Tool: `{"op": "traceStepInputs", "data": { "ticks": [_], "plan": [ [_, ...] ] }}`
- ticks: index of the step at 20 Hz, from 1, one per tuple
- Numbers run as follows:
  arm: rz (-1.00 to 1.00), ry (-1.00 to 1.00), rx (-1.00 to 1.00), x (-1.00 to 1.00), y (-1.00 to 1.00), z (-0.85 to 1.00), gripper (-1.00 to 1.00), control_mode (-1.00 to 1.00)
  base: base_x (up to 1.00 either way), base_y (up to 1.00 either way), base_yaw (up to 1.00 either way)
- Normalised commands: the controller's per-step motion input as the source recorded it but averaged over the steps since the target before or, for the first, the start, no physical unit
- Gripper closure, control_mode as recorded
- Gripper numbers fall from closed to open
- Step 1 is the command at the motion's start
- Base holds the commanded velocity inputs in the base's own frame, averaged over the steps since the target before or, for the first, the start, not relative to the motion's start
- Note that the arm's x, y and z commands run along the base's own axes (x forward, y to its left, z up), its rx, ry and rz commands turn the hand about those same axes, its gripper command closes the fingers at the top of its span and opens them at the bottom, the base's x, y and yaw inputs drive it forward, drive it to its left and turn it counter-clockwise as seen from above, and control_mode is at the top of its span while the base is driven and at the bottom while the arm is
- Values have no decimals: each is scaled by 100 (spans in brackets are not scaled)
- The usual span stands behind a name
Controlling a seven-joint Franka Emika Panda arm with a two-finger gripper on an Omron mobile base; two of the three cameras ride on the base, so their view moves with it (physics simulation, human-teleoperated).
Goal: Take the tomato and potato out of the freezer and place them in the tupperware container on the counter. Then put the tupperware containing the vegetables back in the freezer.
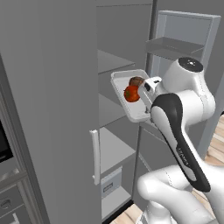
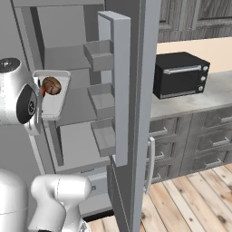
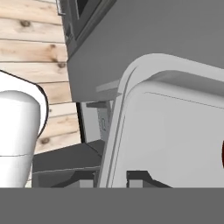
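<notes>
My gripper [image 1: 147,91] is shut on the rim of the tupperware container [image 1: 134,114] and holds it up, about level, in front of the open freezer [image 1: 114,148]. The red-orange tomato [image 1: 131,94] and the brown potato [image 1: 136,81] lie inside it, touching each other. From the right, the tupperware container [image 2: 52,107] shows the potato [image 2: 51,85] and a sliver of tomato [image 2: 43,90] beside my wrist. In the hand view the container's rim [image 3: 119,131] runs between the two fingertips [image 3: 138,176] of the gripper [image 3: 114,179].
The freezer door [image 2: 120,86] stands open with grey racks on its inner side. A white vertical handle [image 1: 95,155] is on the cabinet to the left. A black toaster oven [image 2: 180,74] sits on the counter [image 2: 199,103] beyond the door. The floor is wood planks.
</notes>
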Motion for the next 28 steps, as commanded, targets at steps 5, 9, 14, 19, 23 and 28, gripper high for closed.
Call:
{"op": "traceStepInputs", "data": {
  "ticks": [5,9,14,19,23,28],
  "plan": [
    [0,-2,7,52,-9,36,100,-100,0,0,0],
    [0,0,7,57,-4,30,100,-100,0,0,0],
    [0,0,2,51,0,7,100,-100,0,0,0],
    [0,0,2,48,0,14,100,-100,0,0,0],
    [0,0,0,49,0,25,100,-100,0,0,0],
    [0,0,0,48,8,25,100,-100,0,0,0]
  ]
}}
